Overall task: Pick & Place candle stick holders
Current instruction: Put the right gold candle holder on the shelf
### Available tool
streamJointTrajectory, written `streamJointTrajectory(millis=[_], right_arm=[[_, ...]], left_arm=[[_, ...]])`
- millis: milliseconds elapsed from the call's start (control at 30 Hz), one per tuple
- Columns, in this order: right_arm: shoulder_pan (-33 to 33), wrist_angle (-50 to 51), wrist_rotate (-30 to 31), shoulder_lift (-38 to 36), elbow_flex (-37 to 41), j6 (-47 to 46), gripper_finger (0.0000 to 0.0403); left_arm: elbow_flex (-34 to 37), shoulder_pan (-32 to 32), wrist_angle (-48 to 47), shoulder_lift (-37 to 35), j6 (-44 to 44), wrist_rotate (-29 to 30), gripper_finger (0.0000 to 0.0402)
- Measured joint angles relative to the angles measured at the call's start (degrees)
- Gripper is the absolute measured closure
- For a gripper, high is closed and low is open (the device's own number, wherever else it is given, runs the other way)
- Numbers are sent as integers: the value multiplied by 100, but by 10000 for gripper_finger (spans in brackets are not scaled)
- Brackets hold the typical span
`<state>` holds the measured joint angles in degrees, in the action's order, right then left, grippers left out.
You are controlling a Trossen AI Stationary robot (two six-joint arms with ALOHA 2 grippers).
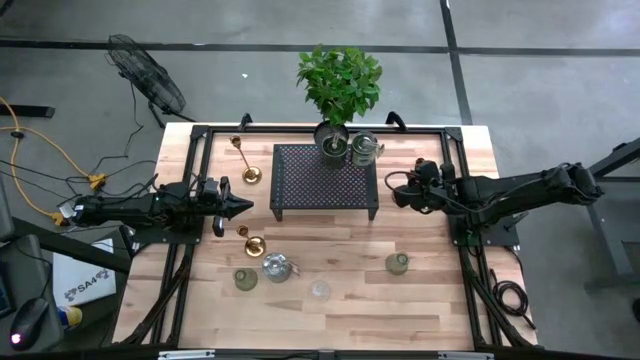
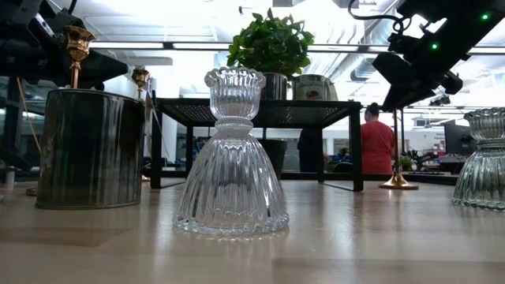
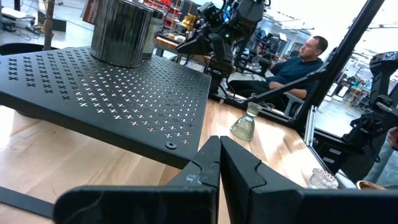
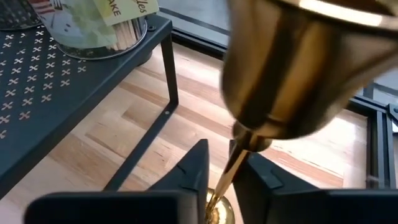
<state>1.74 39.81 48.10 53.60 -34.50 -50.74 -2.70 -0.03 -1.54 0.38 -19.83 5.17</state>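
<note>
Brass is the one to watch. From the high view, the right gripper [image 1: 395, 190] sits just off the right end of the black perforated stand [image 1: 325, 180], and I can't make out its fingers from up there. The left gripper [image 1: 235, 208] hangs near the stand's left end. Other holders are spread over the wooden table [image 1: 440, 300]: a second brass stick [image 1: 245, 162] by the stand's far-left corner, a third brass one [image 1: 250, 241] near the left gripper, and a greenish holder [image 1: 398, 263] on the right. The clear glass holder [image 1: 320, 290] sits toward the front edge. A potted plant [image 1: 340, 85] stands at the back of the stand.

Low view: the clear glass holder [image 2: 231, 158] is dead centre and upright. To the right, the brass candlestick [image 2: 397, 158] has its round base flat on the wood, with the right gripper's dark fingers above it. A person in a red shirt [image 2: 377, 143] is off in the room.

Left wrist view: the left gripper [image 3: 219, 168] has its fingers pressed flat together with nothing between them. It points along the stand [image 3: 112, 93], with the greenish holder [image 3: 244, 126] beyond. A seated person [image 3: 298, 62] is behind the table.

Right wrist view: the right gripper [image 4: 221, 180] is pinched down to a narrow slot around the slim stem of the brass candlestick [image 4: 292, 68]. Its cup fills the top of the shot. It isn't gripped yet, base down by the wood.
</note>
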Motion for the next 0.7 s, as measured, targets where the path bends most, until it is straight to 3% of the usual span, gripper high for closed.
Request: streamJointTrajectory(millis=[167,433,700], right_arm=[[0,-9,8,0,0,89,388],[17,25,78,-11,-35,196,393],[263,223,20,-13,-595,471,395]], left_arm=[[0,2,0,0,1,0,400],[0,2,0,0,0,0,400],[0,2,0,2,1,0,400]])
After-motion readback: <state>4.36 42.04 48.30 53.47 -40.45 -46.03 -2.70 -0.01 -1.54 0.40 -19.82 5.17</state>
